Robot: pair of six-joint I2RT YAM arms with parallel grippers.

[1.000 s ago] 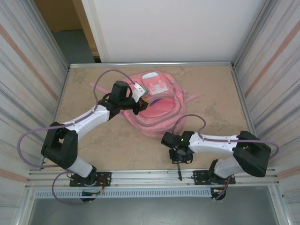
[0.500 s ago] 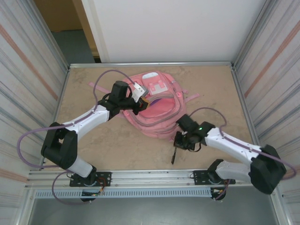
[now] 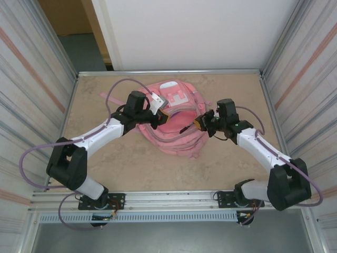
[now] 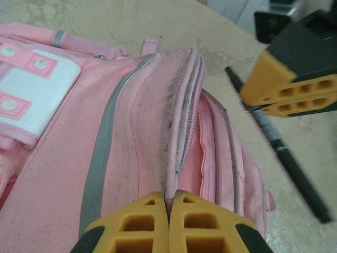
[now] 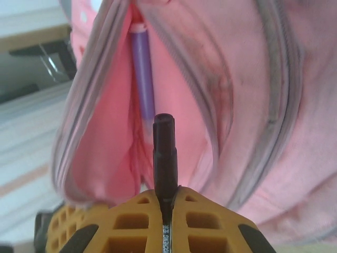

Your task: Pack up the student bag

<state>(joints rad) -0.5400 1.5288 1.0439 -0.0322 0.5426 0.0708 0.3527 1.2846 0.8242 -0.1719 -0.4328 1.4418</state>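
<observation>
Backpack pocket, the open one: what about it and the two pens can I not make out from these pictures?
- Right wrist view: the purple pen's lower end is lost behind the black pen and the backpack's pink folds.
- Right wrist view: the black pen's rear is cut off by the bottom edge, inside the right gripper; its print is too small to read.
- Left wrist view: the left gripper covers the pocket edge it pinches.

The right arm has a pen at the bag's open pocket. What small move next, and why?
Probably ease the black pen forward into the pocket. The right fingers grip it with its tip aimed at the gap, the left fingers pinch the bag open, and a purple pen lies inside.
</observation>
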